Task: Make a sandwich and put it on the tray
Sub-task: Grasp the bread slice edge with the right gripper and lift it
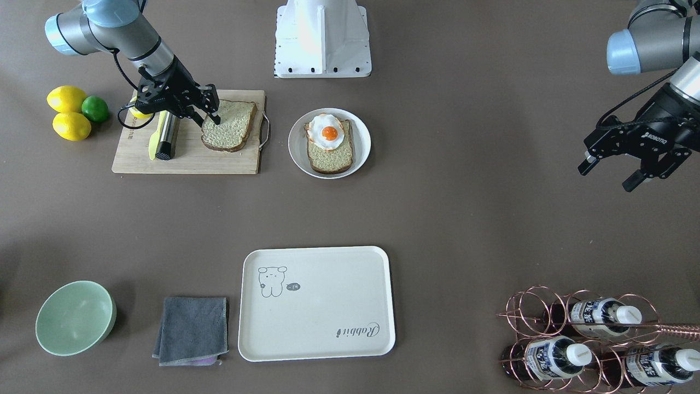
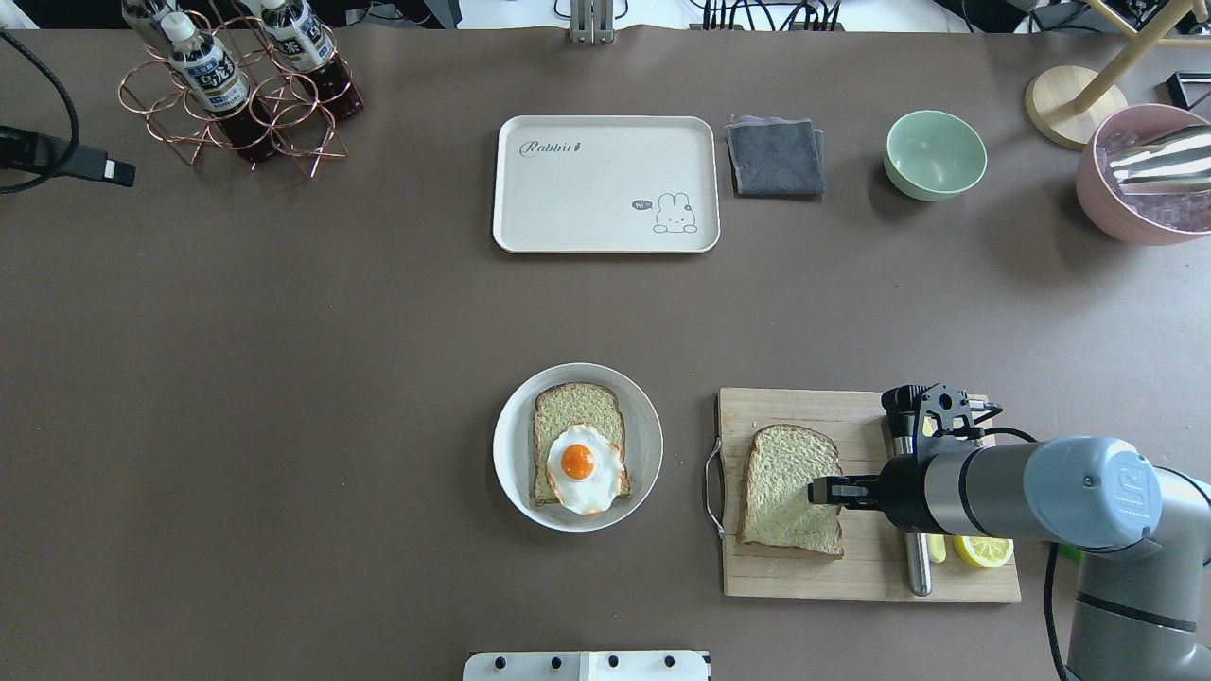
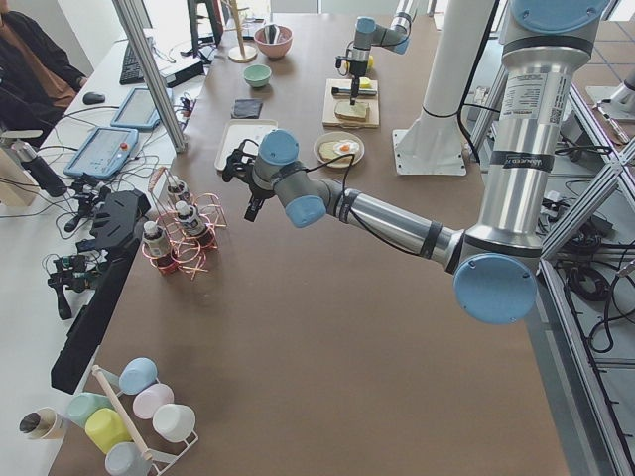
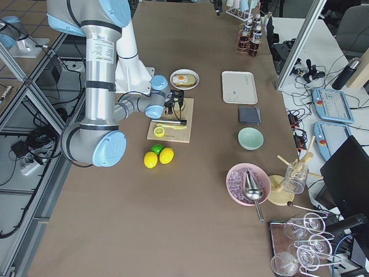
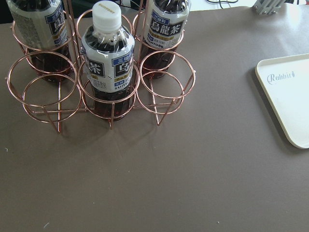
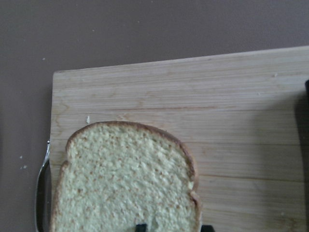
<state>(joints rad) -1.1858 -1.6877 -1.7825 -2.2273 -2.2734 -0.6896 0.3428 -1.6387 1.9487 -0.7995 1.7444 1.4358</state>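
Brown tabletop [image 2: 378, 312] carrying the sandwich in two separate parts. The first bread slice [image 2: 579, 411] lies flat on a round white plate [image 2: 506, 430]. Its long axis runs away from the robot, with the domed crust at the far end. The fried egg [image 2: 585, 465] covers the slice's near half and overhangs its near edge.

The second bread slice [image 2: 781, 473] lies flat at the left end of a wooden cutting board [image 2: 804, 582]. It points the same way with a slight tilt, its left edge near the board's metal handle [image 2: 711, 492]. The right hand [image 1: 206, 116] stands over this slice's right crust edge with its fingers a little apart. One tip is over the crumb and the other is beyond the crust, over the wood.

The left hand [image 1: 608, 175] hangs with fingers spread wide above the tabletop, near a copper bottle rack [image 2: 236, 104].

The cream tray [image 2: 605, 189] lies at the far side, long axis crosswise, directly across from the plate. Only tabletop lies between them. A grey cloth [image 2: 776, 156] sits just beside the tray's right short edge.
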